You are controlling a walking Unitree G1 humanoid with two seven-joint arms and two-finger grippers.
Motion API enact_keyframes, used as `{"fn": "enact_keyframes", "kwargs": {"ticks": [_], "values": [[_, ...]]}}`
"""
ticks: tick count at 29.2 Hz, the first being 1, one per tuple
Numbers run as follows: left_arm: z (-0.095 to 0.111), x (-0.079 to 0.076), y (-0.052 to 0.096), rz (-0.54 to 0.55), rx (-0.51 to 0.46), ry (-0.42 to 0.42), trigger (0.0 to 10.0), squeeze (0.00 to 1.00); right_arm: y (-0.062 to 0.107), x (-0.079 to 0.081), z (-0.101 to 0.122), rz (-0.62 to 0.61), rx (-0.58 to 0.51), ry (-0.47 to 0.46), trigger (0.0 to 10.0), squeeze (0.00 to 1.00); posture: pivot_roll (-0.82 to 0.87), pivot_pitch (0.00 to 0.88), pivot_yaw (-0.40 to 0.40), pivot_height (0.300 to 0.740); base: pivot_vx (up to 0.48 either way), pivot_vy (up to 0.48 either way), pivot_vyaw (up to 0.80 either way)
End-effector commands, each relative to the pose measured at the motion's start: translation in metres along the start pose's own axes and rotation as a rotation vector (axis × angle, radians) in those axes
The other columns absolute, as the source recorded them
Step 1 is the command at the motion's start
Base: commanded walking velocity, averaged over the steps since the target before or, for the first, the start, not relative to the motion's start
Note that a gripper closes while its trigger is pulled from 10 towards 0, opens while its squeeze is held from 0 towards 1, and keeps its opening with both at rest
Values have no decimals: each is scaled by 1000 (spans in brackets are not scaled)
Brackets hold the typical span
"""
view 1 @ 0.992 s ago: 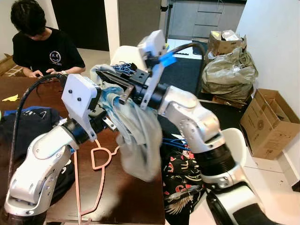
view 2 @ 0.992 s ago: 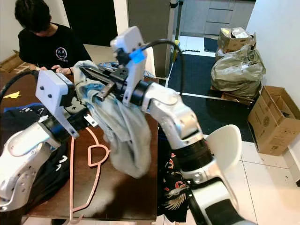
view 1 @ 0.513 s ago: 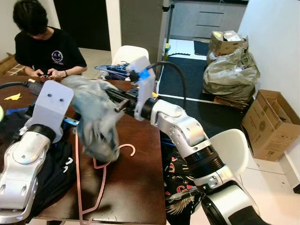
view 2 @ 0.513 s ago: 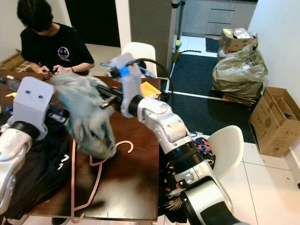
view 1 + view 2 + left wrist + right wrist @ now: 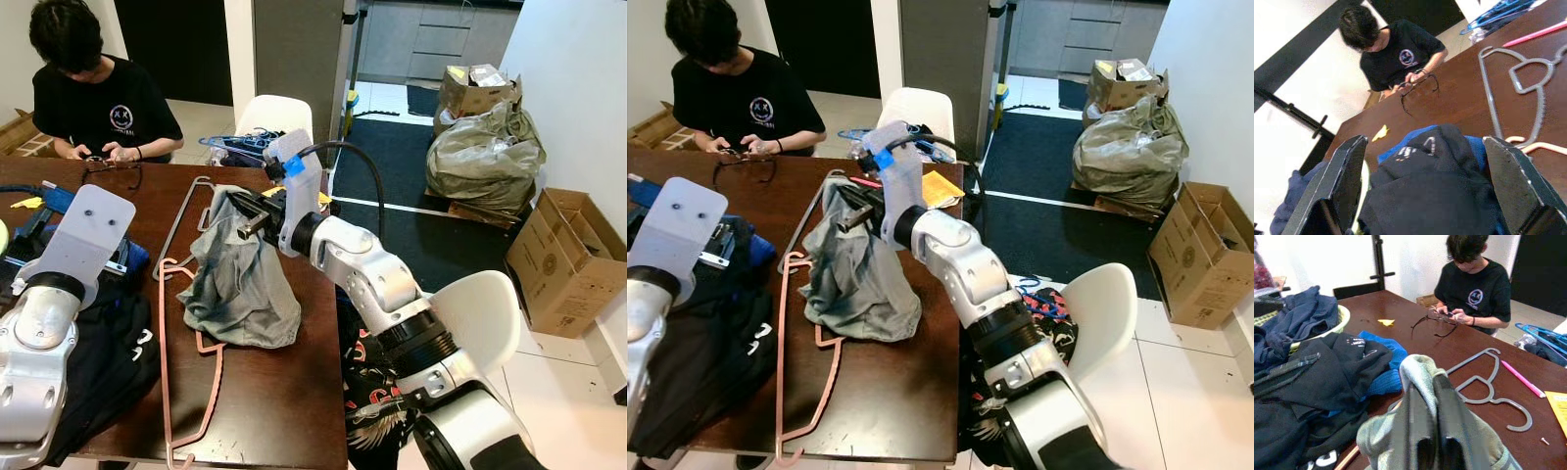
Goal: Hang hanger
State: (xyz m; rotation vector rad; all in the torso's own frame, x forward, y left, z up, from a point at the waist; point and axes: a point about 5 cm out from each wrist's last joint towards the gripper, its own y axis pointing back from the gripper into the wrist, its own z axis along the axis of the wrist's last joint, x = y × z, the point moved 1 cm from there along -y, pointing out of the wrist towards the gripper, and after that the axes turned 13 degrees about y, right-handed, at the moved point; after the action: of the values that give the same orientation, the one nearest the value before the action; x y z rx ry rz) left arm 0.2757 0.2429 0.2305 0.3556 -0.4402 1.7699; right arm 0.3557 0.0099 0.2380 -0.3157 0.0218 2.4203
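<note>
Above the table, right claw grips grey garment

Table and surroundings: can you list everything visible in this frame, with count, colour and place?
grey garment: 1, grey-green, mid-table, top pinched by the right tool
pink hanger: 1, pink, flat on table, partly under the garment
grey hanger: 1, grey, flat on table beyond the garment
dark clothes: 1 pile, black and blue, table's left side
pink pen: 1, pink, beside the grey hanger
blue hangers: a bunch, blue, table's far edge
white chairs: 2, white, one at the right, one at the far end
cardboard boxes: at least 2, brown, right floor
person: 1, black shirt, seated at the far left
right tool: shut on the garment
left tool: open, above the dark clothes
</note>
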Motion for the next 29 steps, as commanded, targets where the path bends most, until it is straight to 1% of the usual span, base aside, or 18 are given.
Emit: {"fn": "enact_keyframes", "kwargs": {"ticks": [1, 3, 4, 7, 9, 11, 13, 15, 17, 18, 19, 20, 23, 24, 25, 26, 28, 29], "values": [[0, -7, -1, -9, 6, -3, 10000, 0, 0, 0, -4, -3, 12, 0, 7255, 1000, 130, 0, -26, 740, 0, 0, 0], [0, -7, -1, -9, 6, -3, 10000, 0, 0, 0, -4, -3, 12, 0, 7255, 1000, 130, 0, -26, 740, 0, 0, 0], [2, -14, -2, -26, 3, 17, 10000, 0, -1, 8, -8, 47, 31, 1, 10000, 1000, 129, 0, -26, 740, 0, 0, 0], [4, -30, -2, -65, -2, 74, 10000, 0, 3, 13, -20, 102, 96, 34, 10000, 1000, 126, 0, -22, 740, 0, 0, 0], [5, -38, -2, -86, -8, 95, 10000, 0, 12, 4, -29, 126, 163, 76, 10000, 1000, 121, 0, -20, 740, 0, 0, 0], [5, -38, -2, -86, -8, 95, 10000, 0, 12, 4, -29, 126, 163, 76, 10000, 1000, 121, 0, -20, 740, 0, 0, 0], [8, -43, -1, -101, -24, 103, 10000, 0, 32, -11, -39, 186, 254, 67, 10000, 1000, 115, 0, -21, 740, 0, 0, 0], [9, -45, -1, -109, -35, 105, 10000, 0, 44, -15, -42, 242, 292, 57, 10000, 1000, 111, 0, -22, 740, 0, 0, 0], [9, -45, -1, -109, -35, 105, 10000, 0, 44, -15, -42, 242, 292, 57, 10000, 1000, 111, 0, -22, 740, 0, 0, 0], [8, -47, 0, -110, -41, 101, 10000, 0, 69, -13, -46, 383, 320, 67, 10000, 1000, 100, 0, -25, 740, 0, 0, 0], [8, -47, 0, -110, -41, 101, 10000, 0, 69, -13, -46, 383, 320, 67, 10000, 1000, 100, 0, -25, 740, 0, 0, 0], [4, -46, 1, -91, -41, 109, 10000, 0, 78, -16, -49, 385, 338, 30, 10000, 0, 95, 0, -27, 740, 0, 0, 0], [-1, -45, 1, -72, -36, 126, 10000, 0, 77, -28, -50, 276, 314, -12, 10000, 0, 95, 0, -27, 740, 0, 0, 0], [-5, -44, 2, -57, -25, 124, 10000, 0, 72, -45, -49, 110, 268, -76, 10000, 0, 103, 0, -26, 740, 0, 0, 0], [-5, -44, 2, -57, -25, 124, 10000, 0, 72, -45, -49, 110, 268, -76, 10000, 0, 103, 0, -26, 740, 0, 0, 0], [-8, -44, 2, -49, -17, 133, 10000, 0, 67, -63, -49, -69, 219, -163, 10000, 0, 106, 0, -22, 740, 0, 0, 0], [-8, -44, 2, -49, -17, 133, 10000, 0, 67, -63, -49, -69, 219, -163, 10000, 0, 106, 0, -22, 740, 0, 0, 0], [-8, -46, 1, -47, -14, 141, 10000, 0, 66, -78, -49, -222, 170, -243, 10000, 0, 107, 0, -14, 740, 0, 0, 0]]}}
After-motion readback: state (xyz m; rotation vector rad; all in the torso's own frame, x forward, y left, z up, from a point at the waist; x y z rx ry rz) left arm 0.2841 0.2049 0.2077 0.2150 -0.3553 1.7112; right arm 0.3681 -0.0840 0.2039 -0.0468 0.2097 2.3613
